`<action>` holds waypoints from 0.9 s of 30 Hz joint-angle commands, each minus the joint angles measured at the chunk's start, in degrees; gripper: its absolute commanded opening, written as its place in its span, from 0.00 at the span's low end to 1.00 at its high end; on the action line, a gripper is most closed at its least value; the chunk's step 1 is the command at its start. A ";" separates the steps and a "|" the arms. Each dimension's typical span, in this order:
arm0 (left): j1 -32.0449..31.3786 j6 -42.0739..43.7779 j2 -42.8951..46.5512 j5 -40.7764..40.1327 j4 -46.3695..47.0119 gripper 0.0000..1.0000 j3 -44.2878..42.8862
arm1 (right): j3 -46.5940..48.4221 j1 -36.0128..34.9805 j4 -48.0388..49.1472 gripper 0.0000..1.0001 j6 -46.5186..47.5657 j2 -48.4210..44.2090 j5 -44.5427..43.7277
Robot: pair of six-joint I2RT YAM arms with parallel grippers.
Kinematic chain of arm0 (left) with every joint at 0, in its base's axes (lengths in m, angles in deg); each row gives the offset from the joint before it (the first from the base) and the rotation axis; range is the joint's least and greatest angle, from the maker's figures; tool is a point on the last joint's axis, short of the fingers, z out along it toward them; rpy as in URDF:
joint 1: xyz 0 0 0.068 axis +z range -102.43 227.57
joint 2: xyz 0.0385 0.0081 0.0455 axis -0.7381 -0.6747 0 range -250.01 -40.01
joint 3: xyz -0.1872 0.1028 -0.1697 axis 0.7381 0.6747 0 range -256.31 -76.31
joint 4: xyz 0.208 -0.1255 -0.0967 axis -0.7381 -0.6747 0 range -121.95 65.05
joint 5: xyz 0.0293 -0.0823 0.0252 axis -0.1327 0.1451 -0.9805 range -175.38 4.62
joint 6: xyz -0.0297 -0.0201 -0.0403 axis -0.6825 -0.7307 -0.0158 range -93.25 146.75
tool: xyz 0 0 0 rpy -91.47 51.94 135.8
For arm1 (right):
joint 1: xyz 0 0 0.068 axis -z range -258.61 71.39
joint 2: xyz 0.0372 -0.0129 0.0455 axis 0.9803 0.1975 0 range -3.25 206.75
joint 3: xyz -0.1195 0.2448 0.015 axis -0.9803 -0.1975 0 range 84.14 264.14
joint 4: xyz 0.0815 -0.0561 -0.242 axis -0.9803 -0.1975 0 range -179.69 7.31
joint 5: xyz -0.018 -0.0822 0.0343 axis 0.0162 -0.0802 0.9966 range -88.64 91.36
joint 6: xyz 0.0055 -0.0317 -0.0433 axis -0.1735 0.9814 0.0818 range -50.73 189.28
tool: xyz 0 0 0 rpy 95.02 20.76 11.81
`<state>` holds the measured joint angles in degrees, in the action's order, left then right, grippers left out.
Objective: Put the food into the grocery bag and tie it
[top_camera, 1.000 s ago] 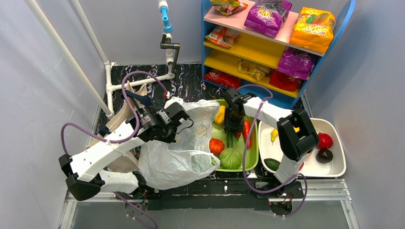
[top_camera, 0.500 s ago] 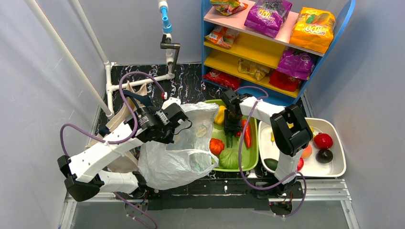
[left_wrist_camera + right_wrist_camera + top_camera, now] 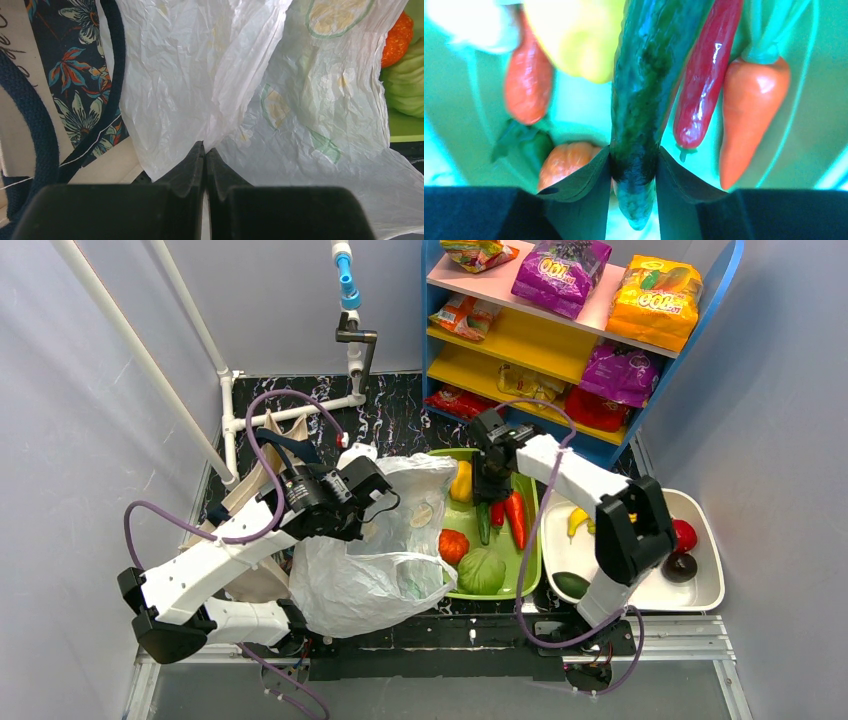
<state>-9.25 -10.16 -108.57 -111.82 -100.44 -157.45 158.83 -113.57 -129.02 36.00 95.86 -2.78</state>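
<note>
Evidently the left claw (image 3: 205, 148) is pinched together on a fold of the grocery bag (image 3: 310, 125), propping its mouth up beside the green tray (image 3: 536, 550). The right claw (image 3: 634, 155) clamps the cucumber (image 3: 649, 70) in that tray, likely for bagging.

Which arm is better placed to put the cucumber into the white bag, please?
Right. The right gripper clamps the cucumber in the green tray; the left gripper is busy pinching the bag.
</note>
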 commanded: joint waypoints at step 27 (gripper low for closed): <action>-0.26 3.18 -2.33 -1.43 1.04 0.00 -5.87 | 13.52 -0.82 -7.70 0.01 8.94 -28.82 43.28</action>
<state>-9.25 -6.88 -111.93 -112.56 -99.08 -162.13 172.21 -113.66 -137.24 43.76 68.73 28.93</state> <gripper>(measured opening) 0.010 0.407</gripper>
